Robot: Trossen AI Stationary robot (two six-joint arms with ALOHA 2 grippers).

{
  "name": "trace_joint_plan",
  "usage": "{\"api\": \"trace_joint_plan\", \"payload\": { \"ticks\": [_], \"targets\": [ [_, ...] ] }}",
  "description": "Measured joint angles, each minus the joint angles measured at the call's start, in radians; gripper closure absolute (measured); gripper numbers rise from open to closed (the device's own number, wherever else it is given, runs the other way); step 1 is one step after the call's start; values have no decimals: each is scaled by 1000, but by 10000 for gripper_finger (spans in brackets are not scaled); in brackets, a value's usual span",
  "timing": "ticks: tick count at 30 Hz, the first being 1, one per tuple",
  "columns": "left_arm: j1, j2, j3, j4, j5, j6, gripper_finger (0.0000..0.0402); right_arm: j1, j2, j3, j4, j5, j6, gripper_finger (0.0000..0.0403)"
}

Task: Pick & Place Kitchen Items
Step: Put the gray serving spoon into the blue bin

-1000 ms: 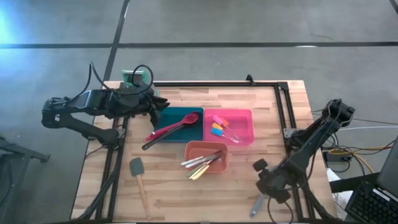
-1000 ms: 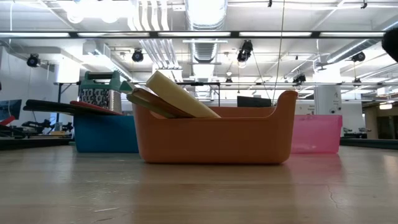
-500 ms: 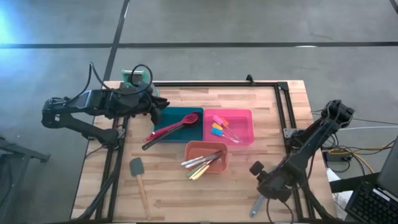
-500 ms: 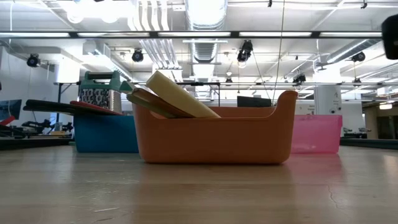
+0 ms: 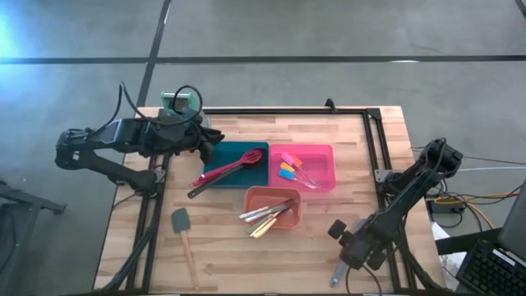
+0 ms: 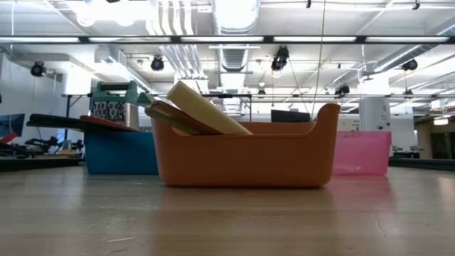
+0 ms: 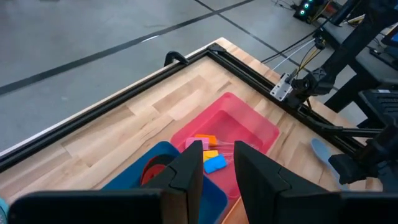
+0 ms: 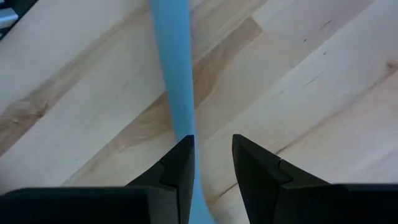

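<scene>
From left to right in the overhead view, the left gripper [image 5: 212, 138] waits over the far-left edge of the blue tray [image 5: 220, 176]; its wrist view shows the dark fingers [image 7: 188, 173] narrowly parted, holding nothing. A red spoon [image 5: 234, 167] and a black spoon [image 5: 215, 178] lie slanted across that tray, their handles overhanging its rim. On the bare pale plank table [image 5: 246, 263] in front lies a grey-headed spatula [image 5: 184, 235] with a wooden handle. The orange tray [image 5: 265, 196] holds pastel-handled knives [image 5: 268, 215]; only the low view shows their handles [image 6: 202, 108] tilted above the rounded, matte wall. The pink tray [image 5: 325, 177] holds small coloured-head spatulas [image 5: 288, 169]. At the near-right, the right gripper [image 5: 352, 256] hangs over a pale blue utensil [image 5: 339, 270]; only its wrist view shows that smooth flat handle [image 8: 173, 74] running just beside one finger [image 8: 176, 172], the pair narrowly parted, gripping nothing.
</scene>
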Motion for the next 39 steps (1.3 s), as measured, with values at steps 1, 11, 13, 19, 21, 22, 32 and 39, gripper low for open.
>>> {"api": "trace_joint_plan", "payload": {
  "ticks": [1,11,13,19,21,22,32,39],
  "targets": [
    [0,0,0,-1,0,0,307,0,5,0,-1,0,-9,300],
    [0,19,-1,-3,0,0,307,17,15,-1,-27,-71,3,307],
    [-1,22,-1,-3,0,0,307,24,23,-11,-26,-70,1,307],
    [-1,44,-1,-4,0,0,307,26,74,-49,-36,9,-7,308],
    [-1,52,-1,-5,1,0,307,27,89,-54,-23,53,-6,309],
    [-1,57,-1,-5,1,0,307,27,99,-56,-23,60,-5,311],
    [-1,87,-1,-6,6,0,307,33,93,-48,-35,44,67,372],
    [-1,93,-1,-5,6,-6,307,32,-15,-9,-138,-5,213,372]
  ]
}}
